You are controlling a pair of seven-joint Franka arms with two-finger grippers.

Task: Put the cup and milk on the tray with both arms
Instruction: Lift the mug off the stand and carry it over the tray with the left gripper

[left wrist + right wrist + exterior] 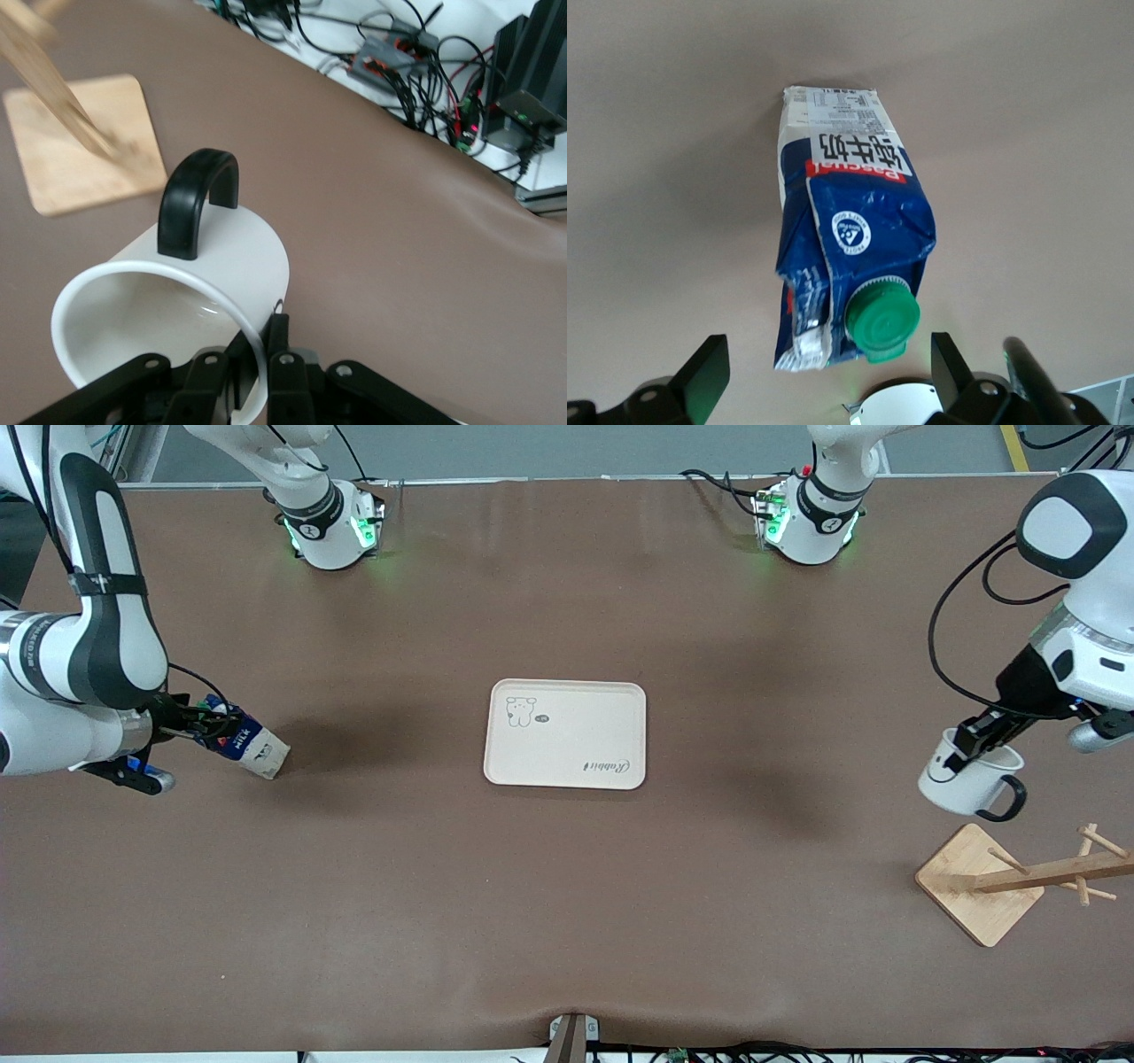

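The milk (244, 742) stands upright on the table at the right arm's end, its green cap toward my right gripper (197, 723). In the right wrist view the milk (850, 239) has its cap end between the open fingers (704, 372), which do not touch it. My left gripper (964, 748) is shut on the rim of the cup (966, 781) and holds it tilted well above the table at the left arm's end. In the left wrist view my left gripper (261, 341) pinches the cup (230, 257) wall, black handle up. The tray (567, 735) lies bare mid-table.
A wooden rack (979, 881) with pegs stands close to the cup, nearer to the front camera; it also shows in the left wrist view (80, 150). Cables and boxes (523, 80) lie past the table edge.
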